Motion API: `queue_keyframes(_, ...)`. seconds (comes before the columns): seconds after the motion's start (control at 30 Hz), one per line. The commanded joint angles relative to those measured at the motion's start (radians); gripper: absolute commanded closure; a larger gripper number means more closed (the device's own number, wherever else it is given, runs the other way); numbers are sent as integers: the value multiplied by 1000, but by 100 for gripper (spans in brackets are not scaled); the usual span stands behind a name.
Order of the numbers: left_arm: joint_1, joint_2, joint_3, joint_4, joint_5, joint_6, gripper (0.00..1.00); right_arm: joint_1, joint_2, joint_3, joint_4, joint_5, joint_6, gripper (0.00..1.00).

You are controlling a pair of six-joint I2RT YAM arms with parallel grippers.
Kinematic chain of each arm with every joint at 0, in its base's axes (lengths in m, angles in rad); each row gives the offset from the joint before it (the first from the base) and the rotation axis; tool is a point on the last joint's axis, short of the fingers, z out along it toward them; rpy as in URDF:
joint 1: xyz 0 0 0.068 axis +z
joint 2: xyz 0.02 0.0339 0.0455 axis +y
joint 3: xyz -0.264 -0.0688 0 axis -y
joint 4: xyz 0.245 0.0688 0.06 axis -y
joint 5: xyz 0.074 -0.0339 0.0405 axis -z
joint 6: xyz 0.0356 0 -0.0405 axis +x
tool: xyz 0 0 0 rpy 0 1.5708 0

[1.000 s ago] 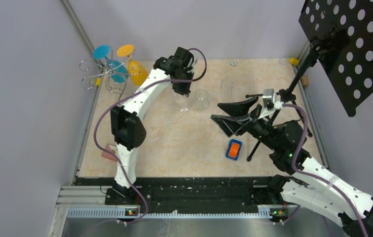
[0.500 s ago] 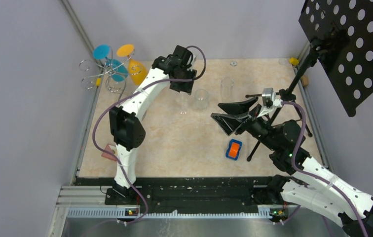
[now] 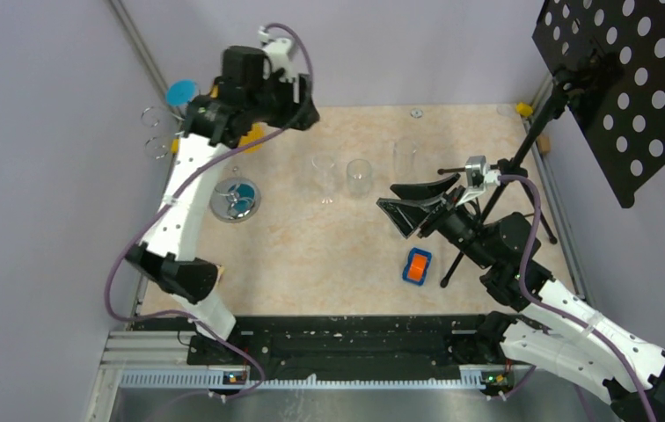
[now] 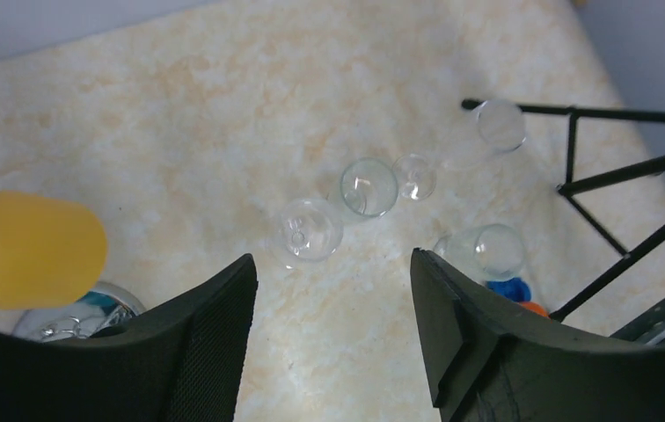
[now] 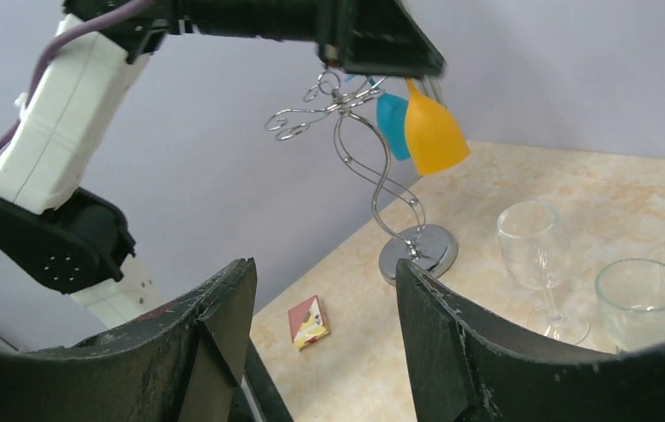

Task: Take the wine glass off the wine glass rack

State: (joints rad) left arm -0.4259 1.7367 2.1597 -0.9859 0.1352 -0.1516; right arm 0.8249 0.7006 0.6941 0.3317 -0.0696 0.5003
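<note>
Nearby, rack (image 3: 235, 200), clear glasses (image 3: 359, 176), black tripod (image 3: 533, 132).

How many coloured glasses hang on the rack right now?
2: a yellow glass in front, a blue glass just behind it, both below the left gripper, which may hide others.

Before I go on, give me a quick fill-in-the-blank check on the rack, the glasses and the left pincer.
The glass hanging behind the yellow glass on the rack is ___. The left pincer, raised above the rack, is ___ and holds nothing. The rack's shiny base stands on the ___.
Missing words: blue; open; table.
</note>
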Motion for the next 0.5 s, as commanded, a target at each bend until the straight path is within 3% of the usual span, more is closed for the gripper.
queue_keyframes(0.0, 149, -174, -57, 209, 221, -76, 30, 14, -3, 33, 17, 17, 35, 39)
queue_keyframes(0.1, 246, -263, -154, 373, 284, -162, 25, 14, 0, 28, 27, 17, 48, 39)
queue_keyframes(0.3, 464, -329, -299, 485, 289, -358, 25, 14, 1, 32, 15, 25, 51, 39)
queue_keyframes(0.47, 555, -335, -397, 560, 240, -505, 37, 15, 6, 29, 18, 24, 56, 39)
